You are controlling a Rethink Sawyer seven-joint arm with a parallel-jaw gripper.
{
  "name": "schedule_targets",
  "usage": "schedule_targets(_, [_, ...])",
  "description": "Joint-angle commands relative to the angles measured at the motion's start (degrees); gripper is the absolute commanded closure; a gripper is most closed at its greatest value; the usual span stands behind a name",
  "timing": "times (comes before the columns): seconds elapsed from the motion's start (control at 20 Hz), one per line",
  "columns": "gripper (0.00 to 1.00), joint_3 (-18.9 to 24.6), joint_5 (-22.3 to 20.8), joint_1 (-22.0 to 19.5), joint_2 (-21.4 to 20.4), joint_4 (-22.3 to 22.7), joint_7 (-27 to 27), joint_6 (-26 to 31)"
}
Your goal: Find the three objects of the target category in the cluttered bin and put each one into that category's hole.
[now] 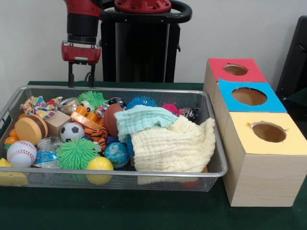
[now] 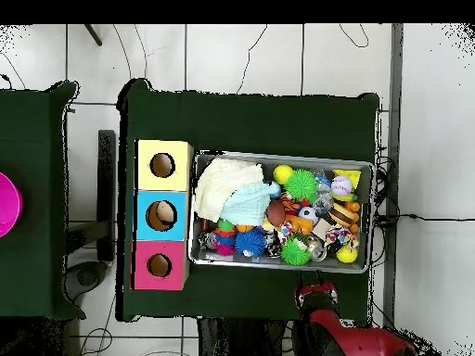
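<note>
One silver wire-mesh bin (image 1: 144, 173) crammed with balls and toys under two cloths – cream (image 1: 175, 143), mint (image 1: 141, 120) – beside three wooden boxes with round holes – red (image 1: 235, 70), blue (image 1: 249, 96), yellow (image 1: 268, 132); red-black gripper (image 1: 80, 80) hangs empty, fingers apart, behind bin.

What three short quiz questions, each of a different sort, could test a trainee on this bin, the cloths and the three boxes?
1. True or false: the yellow cloth lies at the end of the wire bin nearest the boxes.
2. Which box stands between the other two? A red box B blue box C yellow box
3. Fill in: the gripper hangs behind the bin's far rim, holding ____.

Key
1. True; the mint cloth lies partly on it.
2. B
3. Nothing
</note>
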Motion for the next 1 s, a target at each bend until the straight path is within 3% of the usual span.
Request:
schedule_targets(0.05, [0.00,10.23,-6.14,-4.97,0.47,-9.67,7.88,1.56])
schedule_targets(0.35, [0.00,20.07,-8.72,-11.71,-3.55,-5.77,13.19,5.78])
schedule_targets(0.6, [0.00,22.56,-5.85,-13.44,-5.61,-2.64,13.96,3.31])
schedule_targets(0.75, [0.00,24.23,-5.63,-14.30,-7.45,-1.18,12.91,4.67])
schedule_targets(0.85, [0.00,27.05,-5.13,-15.99,-8.74,-0.21,12.27,8.38])
schedule_targets(1.0, [0.00,31.23,-2.20,-19.03,-7.49,-0.68,8.00,17.84])
